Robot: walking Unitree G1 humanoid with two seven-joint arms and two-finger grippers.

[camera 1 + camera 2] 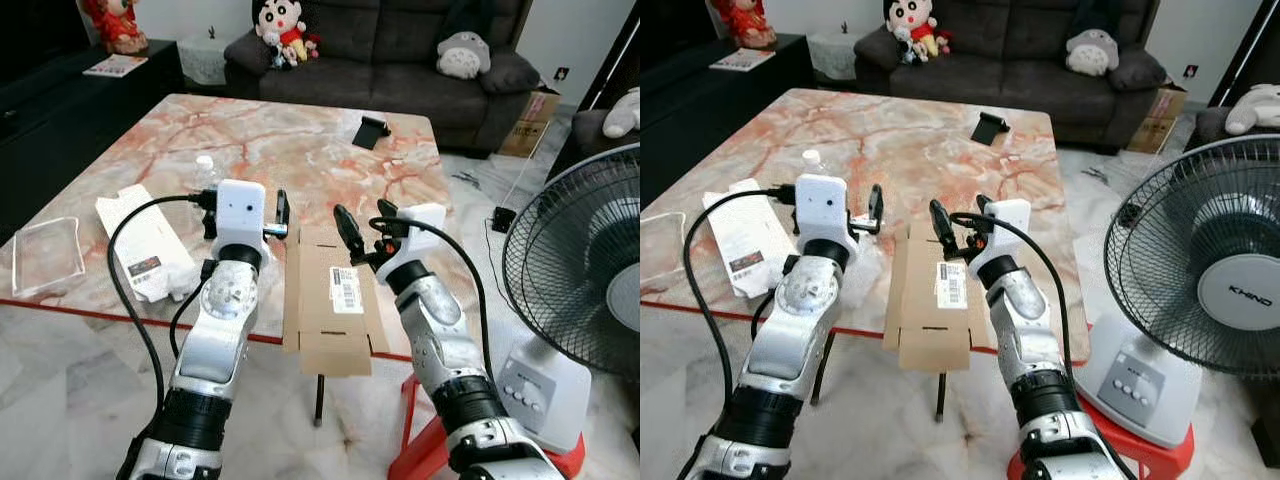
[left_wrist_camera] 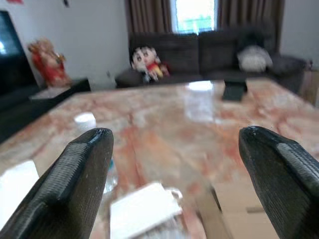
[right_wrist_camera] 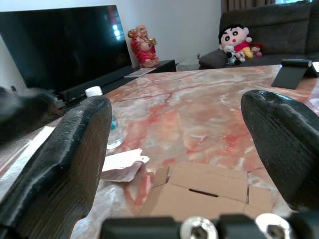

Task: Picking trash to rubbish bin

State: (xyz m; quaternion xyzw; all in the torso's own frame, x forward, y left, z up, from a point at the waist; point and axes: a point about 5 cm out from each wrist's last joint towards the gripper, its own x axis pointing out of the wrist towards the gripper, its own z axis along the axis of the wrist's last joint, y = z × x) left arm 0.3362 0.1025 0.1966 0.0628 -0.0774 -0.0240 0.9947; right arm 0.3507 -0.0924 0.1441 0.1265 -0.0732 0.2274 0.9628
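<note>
- Clearly little of the task is done: all the trash lies on the desk (image 1: 300, 130), and neither claw holds anything.
- The flattened cardboard box (image 1: 330, 300), matte brown with a white barcode label, lies at the desk's near edge, its front end overhanging it.
- The left claw (image 1: 283, 212) hovers at the box's far left corner, fingers spread wide in the left wrist view.
- The right claw (image 1: 362, 232) hangs over the box's far right part, likewise spread and empty.
- A white printed carton (image 1: 145, 245) and a clear plastic tray (image 1: 45, 255) lie towards the near left corner; a clear bottle (image 1: 206, 172) sits just behind the left claw.
- The desk is glossy, rust-veined marble.
</note>
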